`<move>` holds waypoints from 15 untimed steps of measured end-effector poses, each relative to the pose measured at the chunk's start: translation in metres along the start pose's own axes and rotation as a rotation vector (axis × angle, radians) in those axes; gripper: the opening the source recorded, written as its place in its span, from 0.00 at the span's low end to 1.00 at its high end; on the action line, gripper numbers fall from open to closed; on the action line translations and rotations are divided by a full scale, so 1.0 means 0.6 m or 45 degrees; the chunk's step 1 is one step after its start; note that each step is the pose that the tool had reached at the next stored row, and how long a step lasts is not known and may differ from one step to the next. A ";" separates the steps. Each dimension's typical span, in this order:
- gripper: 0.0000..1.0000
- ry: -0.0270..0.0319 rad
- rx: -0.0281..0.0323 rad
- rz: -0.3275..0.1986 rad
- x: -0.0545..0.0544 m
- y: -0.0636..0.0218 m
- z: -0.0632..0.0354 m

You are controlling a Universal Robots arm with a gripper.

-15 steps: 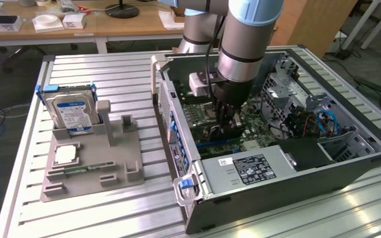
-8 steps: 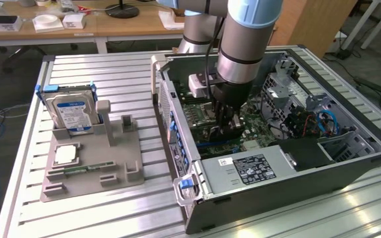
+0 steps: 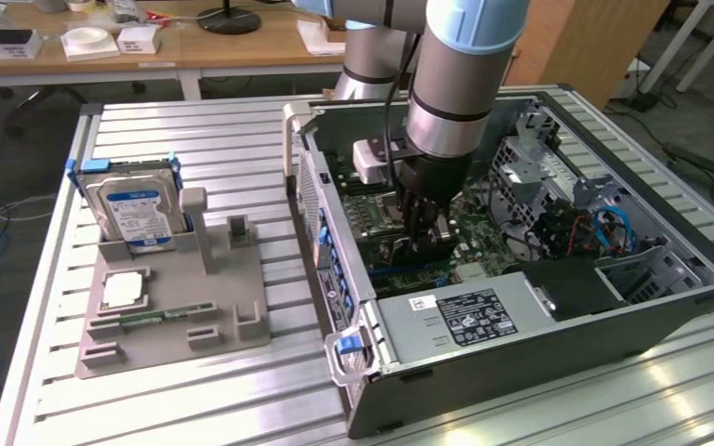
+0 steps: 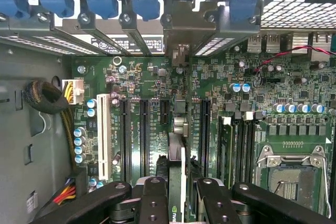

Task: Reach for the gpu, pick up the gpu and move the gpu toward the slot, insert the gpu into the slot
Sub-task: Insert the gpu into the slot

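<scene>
Gripper (image 4: 178, 200) fingers (image 4: 152, 203) sit closest to my wrist cam, clamped on the gpu (image 4: 177, 177), held edge-on between them. Card hangs low inside the open PC case (image 3: 692, 279), right over the motherboard (image 4: 247, 108), so I judge we're on the insert step. Its bracket end (image 4: 180, 56) looks lined up with the rear slot openings. Next move, I think, calls for a straight push down with the card edge square to the black slot (image 4: 203, 129) line. Exterior view adds the arm (image 3: 456, 84) upright over the case, plus the hard drive (image 3: 134, 209) on its grey tray (image 3: 171, 307), well apart.
</scene>
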State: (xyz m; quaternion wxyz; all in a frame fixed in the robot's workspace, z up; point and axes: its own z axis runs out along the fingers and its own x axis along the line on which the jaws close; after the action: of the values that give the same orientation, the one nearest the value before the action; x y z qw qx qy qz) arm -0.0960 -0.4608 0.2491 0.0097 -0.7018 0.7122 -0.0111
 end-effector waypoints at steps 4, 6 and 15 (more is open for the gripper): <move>0.26 0.0003 -0.0002 0.000 0.000 0.000 0.002; 0.26 -0.0007 0.0003 0.000 0.000 0.000 0.004; 0.26 -0.0004 -0.0001 0.000 0.000 0.000 0.002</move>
State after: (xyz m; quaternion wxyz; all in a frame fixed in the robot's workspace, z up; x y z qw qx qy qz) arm -0.0960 -0.4608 0.2476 0.0098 -0.7018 0.7122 -0.0109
